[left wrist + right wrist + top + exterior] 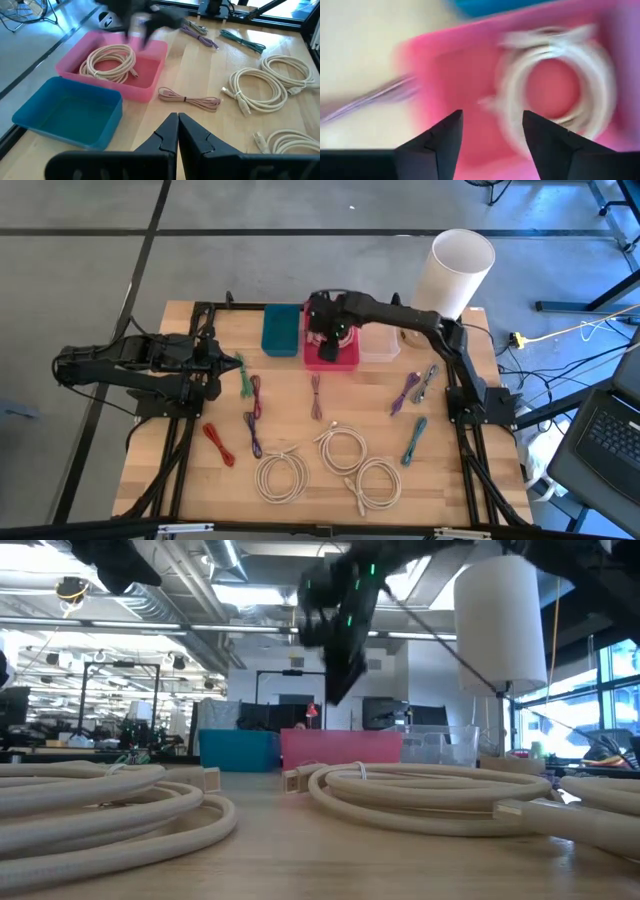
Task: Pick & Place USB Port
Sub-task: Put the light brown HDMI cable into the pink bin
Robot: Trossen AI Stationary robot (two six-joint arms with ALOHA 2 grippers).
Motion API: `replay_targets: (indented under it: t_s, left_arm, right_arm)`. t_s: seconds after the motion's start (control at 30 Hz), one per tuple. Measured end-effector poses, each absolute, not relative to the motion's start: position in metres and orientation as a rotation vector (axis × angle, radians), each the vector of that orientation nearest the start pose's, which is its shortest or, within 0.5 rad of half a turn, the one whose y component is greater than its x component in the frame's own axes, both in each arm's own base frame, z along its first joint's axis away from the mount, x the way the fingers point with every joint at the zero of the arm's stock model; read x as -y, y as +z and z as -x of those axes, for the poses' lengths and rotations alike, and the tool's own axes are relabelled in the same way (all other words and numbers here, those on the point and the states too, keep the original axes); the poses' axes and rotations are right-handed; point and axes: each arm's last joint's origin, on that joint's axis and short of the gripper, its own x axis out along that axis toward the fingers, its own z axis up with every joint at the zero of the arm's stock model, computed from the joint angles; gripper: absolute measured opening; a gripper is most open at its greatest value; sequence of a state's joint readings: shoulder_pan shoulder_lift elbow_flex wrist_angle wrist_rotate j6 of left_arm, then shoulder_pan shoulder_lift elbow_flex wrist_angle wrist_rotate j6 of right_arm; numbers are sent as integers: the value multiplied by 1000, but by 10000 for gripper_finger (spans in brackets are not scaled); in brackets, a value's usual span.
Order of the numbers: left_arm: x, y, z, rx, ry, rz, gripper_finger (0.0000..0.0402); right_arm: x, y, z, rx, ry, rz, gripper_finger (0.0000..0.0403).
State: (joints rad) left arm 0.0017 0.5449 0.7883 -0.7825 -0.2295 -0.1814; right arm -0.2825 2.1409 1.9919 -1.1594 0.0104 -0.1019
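Right pincer point(330, 340), from above, is hovering over the pink plastic bin point(347, 356) at the desk's far middle. Its wrist view is showing fingers apart, the coiled cream USB cable point(555, 75) lying inside, just ahead.

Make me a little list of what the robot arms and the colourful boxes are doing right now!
right gripper: open, empty, above the pink plastic bin
left gripper: shut, waiting at the table's left side
pink plastic bin: holds one coiled cream cable
teal plastic bin: empty, beside the pink one
clear plastic bin: on the pink bin's other side
wooden table: three more coiled cream cables, plus small coloured cable bundles
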Motion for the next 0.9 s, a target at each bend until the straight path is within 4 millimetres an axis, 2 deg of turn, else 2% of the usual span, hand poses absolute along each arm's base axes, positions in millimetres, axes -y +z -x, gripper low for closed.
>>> replay_targets:
  t_s: [0.13,0.27,0.37,0.47,0.57,0.63,0.9]
  left_arm:
    - [-7,308,-100,-519,273,114,4]
    - [-7,308,-100,-521,269,97,4]
    - [-7,308,-100,-523,265,81,4]
    - [-7,308,-100,-524,263,63,4]
    - [-7,309,-100,-513,270,53,4]
    - [-7,311,-101,-495,277,52,4]
    - [-7,315,-104,-447,255,71,4]
  right_arm:
    - [56,264,-406,-1422,-28,-134,181]
    - [-16,264,-378,-1476,29,-157,163]
    - [-65,262,-357,-1424,11,-193,156]
    - [-104,260,-343,-1309,-2,-248,154]
    - [-128,251,-334,-1246,-53,-270,154]
    - [-136,245,-331,-1233,-82,-286,154]
    - [-135,219,-329,-1217,-205,-350,154]
